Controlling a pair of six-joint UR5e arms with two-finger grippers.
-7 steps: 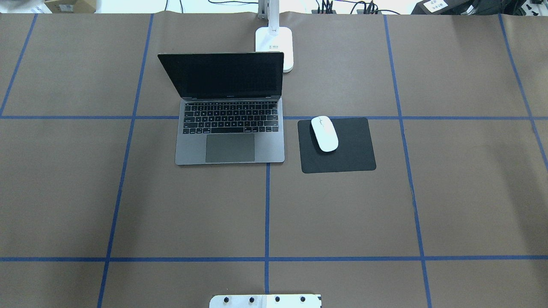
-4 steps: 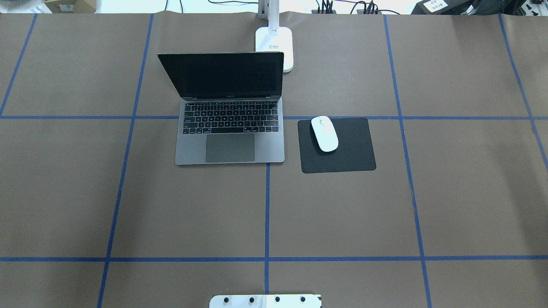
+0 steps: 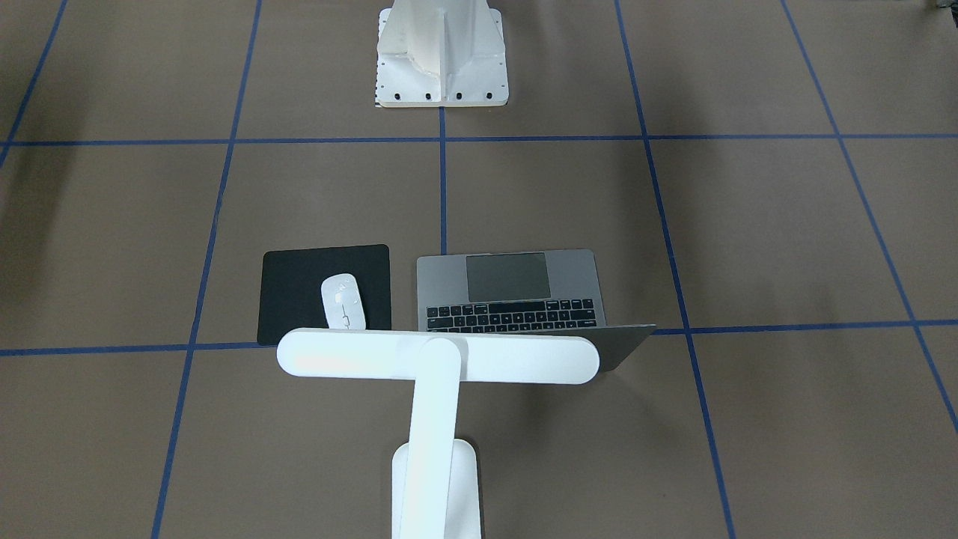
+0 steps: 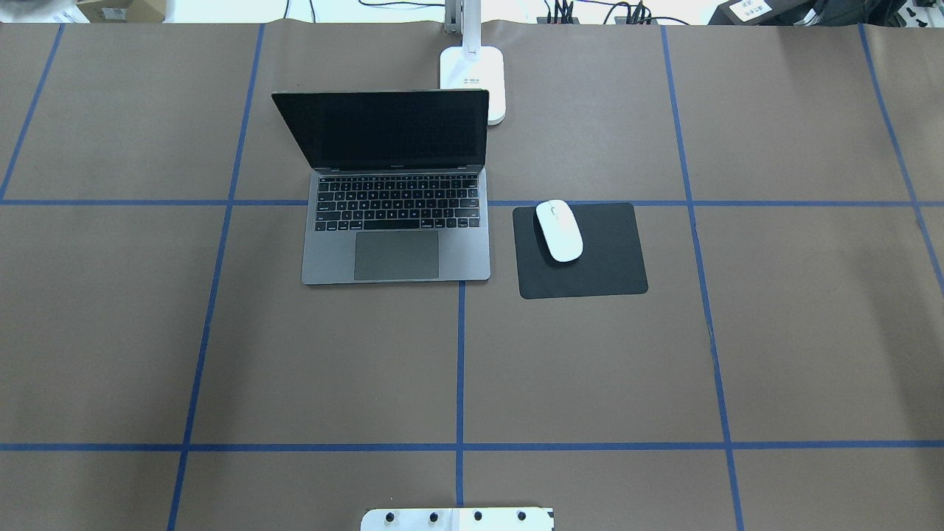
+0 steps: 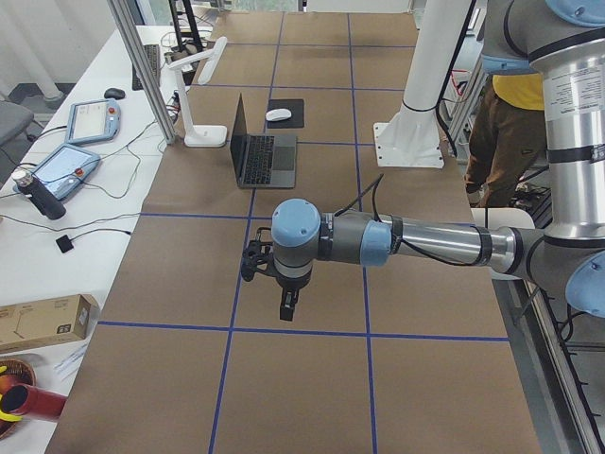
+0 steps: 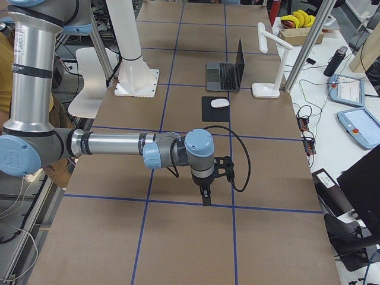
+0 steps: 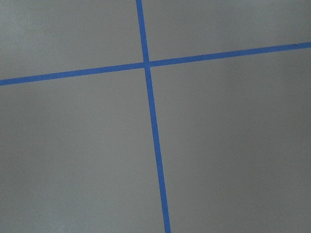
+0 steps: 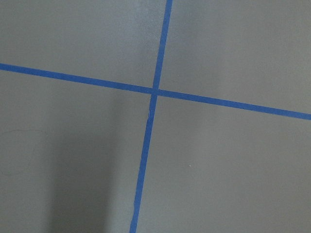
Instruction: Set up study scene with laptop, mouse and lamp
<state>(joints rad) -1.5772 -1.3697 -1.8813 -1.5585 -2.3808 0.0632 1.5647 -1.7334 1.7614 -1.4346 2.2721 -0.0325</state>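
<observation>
The laptop (image 4: 396,221) stands open on the brown table, its dark screen upright; it also shows in the front view (image 3: 516,288). The mouse (image 4: 558,230) lies on the left part of a black mat (image 4: 612,258) to the laptop's right. The lamp stands behind the laptop, with its base (image 4: 476,81) at the far edge and its bar head (image 3: 438,357) over the laptop's back. My left gripper (image 5: 288,309) and right gripper (image 6: 205,198) hang over bare table at opposite ends, far from these things. They show only in the side views, so I cannot tell if they are open or shut.
The robot's white pedestal (image 3: 441,52) stands at the near middle of the table. Blue tape lines (image 4: 459,369) grid the brown cover. A side bench with tablets (image 5: 61,165) and a cardboard box (image 5: 43,322) runs beyond the table's far edge.
</observation>
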